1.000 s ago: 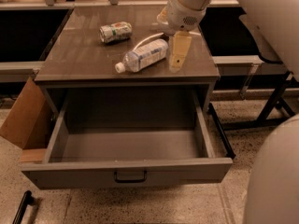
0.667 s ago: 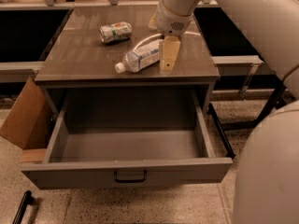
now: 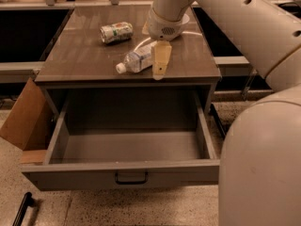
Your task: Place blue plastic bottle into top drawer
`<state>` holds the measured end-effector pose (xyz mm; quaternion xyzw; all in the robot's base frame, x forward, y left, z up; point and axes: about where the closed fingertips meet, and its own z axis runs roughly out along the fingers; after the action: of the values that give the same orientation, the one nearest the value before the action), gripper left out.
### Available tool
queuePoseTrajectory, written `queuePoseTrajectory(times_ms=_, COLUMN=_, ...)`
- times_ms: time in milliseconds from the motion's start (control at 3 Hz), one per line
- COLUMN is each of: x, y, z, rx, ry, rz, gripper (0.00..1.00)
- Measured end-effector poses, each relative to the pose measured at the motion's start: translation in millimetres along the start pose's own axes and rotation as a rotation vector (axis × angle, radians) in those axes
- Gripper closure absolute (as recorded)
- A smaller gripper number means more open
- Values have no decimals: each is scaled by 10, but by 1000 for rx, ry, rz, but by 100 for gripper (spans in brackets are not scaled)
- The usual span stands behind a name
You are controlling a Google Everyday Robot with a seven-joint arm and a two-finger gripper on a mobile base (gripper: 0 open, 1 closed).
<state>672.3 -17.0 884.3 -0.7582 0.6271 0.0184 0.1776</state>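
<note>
Blue plastic bottle (image 3: 136, 61) lies on its side on the cabinet top (image 3: 80, 60), cap toward the front-left, near a dented can (image 3: 116, 32). Gripper (image 3: 159, 68) stands at the bottle's base end, apparently positioned for pickup; it has not closed. Top drawer (image 3: 117, 171) stands open below, ready to receive.

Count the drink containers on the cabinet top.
2. The blue plastic bottle lies on its side near the front edge, cap pointing left, the gripper at its other end. The can lies on its side farther back, to the left. The arm could hide more.
</note>
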Motion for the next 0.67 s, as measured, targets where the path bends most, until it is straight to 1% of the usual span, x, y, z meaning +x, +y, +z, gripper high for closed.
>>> queuePoseTrajectory(times_ms=333, x=-13, y=-34, z=215, rx=-42, ry=9, rz=6, gripper=0)
queuePoseTrajectory(times_ms=667, x=-10, y=-58, z=334, rx=-65, ry=15, rz=7, gripper=0)
